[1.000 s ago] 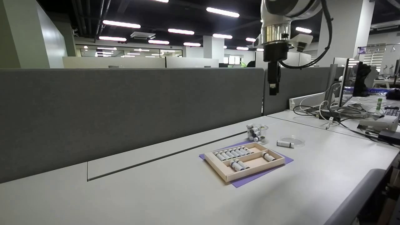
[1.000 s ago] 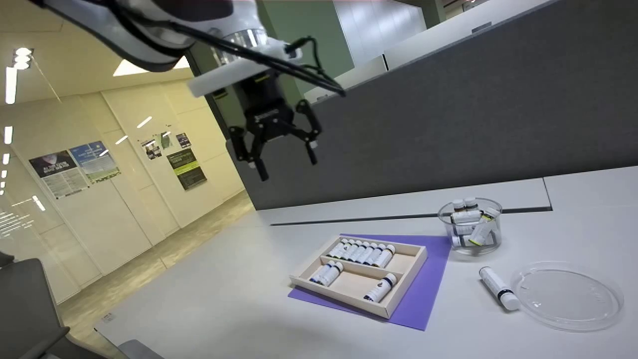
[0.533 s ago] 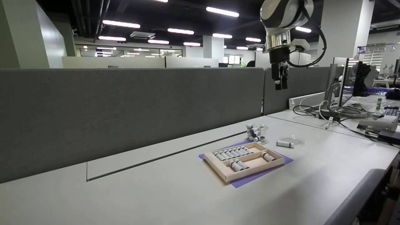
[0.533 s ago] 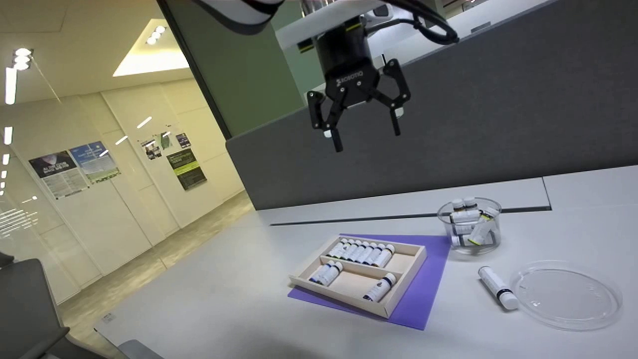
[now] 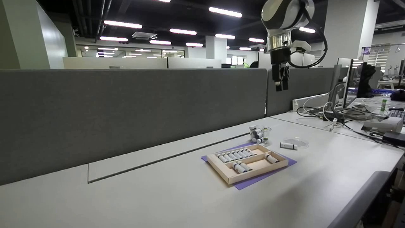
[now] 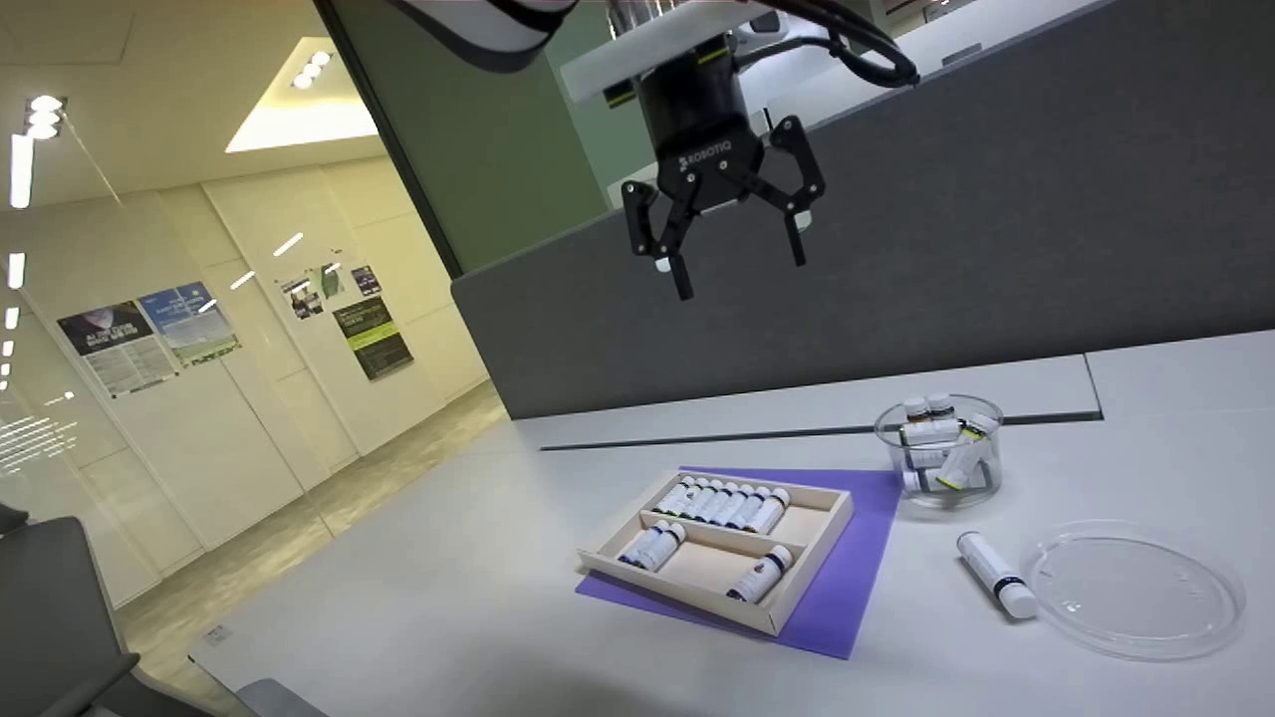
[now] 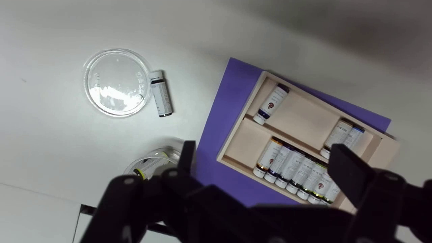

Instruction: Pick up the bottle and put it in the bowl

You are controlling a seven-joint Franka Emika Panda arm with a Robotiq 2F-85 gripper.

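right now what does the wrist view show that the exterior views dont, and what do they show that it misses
Only the wrist view: fine print, too small to read, on the side of the loose bottle.

Only the exterior views: the grey partition and the ceiling lights; wall posters appear in an exterior view.

Shared: the open gripper, the loose bottle lying beside a flat clear dish, the clear vessel holding other bottles (partly hidden by the gripper in the wrist view), and the wooden tray on a purple sheet.
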